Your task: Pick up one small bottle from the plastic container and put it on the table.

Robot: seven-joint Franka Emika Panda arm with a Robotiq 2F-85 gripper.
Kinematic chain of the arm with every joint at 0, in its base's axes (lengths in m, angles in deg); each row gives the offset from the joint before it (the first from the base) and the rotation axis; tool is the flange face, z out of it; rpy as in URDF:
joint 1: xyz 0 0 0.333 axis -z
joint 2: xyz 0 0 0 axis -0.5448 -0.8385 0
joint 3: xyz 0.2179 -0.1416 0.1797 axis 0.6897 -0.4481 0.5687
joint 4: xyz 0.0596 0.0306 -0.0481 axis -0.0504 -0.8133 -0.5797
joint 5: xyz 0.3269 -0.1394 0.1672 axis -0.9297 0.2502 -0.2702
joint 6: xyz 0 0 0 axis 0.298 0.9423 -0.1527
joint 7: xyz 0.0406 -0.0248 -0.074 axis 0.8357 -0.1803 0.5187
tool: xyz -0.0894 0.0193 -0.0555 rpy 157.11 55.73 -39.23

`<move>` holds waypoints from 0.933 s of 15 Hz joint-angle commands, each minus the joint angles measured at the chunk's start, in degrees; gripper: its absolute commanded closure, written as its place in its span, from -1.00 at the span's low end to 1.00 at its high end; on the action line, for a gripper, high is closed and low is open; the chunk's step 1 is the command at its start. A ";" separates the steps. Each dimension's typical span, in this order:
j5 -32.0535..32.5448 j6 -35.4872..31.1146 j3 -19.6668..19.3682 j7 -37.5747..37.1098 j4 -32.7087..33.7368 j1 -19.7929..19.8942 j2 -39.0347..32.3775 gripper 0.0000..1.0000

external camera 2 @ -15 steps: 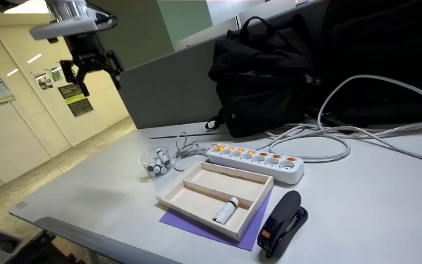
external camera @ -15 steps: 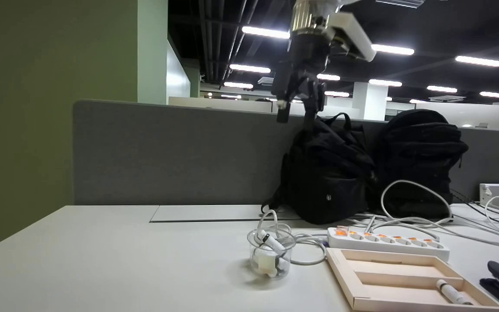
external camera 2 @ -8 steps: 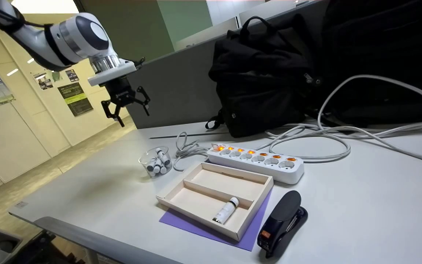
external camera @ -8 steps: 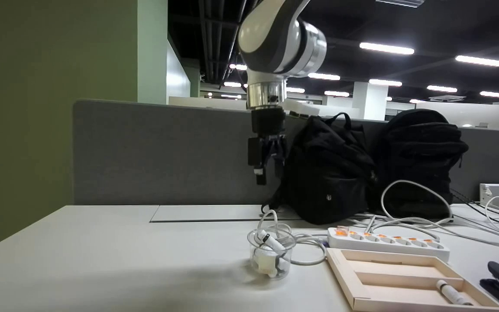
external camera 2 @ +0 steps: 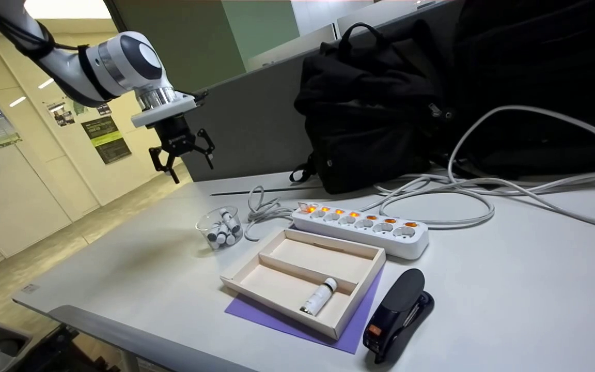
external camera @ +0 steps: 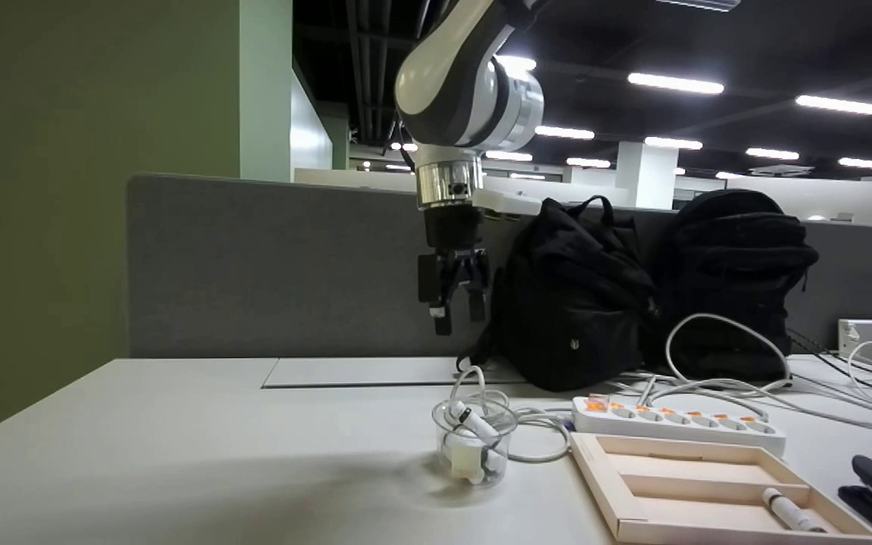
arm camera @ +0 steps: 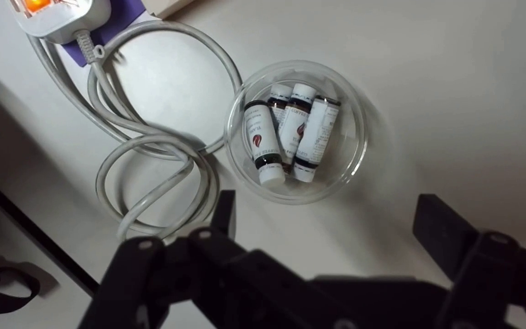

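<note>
evidently nothing is gripped yet by the widely parted gripper (external camera 2: 193, 174), small bottles (arm camera: 292, 129) are held in the plastic container (arm camera: 345, 146), and picking and placing on the table (external camera 2: 142, 289) are left

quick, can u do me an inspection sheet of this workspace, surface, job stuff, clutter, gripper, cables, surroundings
Surface: pale table, small sticker-like patch at one corner.
Job's things: plastic container upright, at least four small bottles inside.
Clutter: white power strip; beige tray, another bottle lying in it; purple sheet partly beneath; black stapler.
Gripper: open, higher than the container; between its jaws, nothing seen.
Cables: looped cable beside the container, contact cannot be told; another loop in front of the black backpacks.
Surroundings: grey partition along the back; posters beyond the table.
</note>
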 commanded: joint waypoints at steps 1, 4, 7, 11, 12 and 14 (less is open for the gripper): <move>2.70 1.15 -0.38 1.31 1.77 0.31 -2.62 -1.00; 3.75 0.90 -0.56 2.87 2.44 0.78 -5.01 -1.00; 4.35 -0.08 -0.51 4.26 3.54 1.20 -7.66 -1.00; 6.29 -4.09 -0.72 5.95 5.22 1.17 -10.83 -0.19; 6.53 -4.81 -0.66 6.36 5.67 1.22 -11.65 -0.05; 6.50 -5.49 -0.57 7.04 6.68 1.36 -13.32 0.23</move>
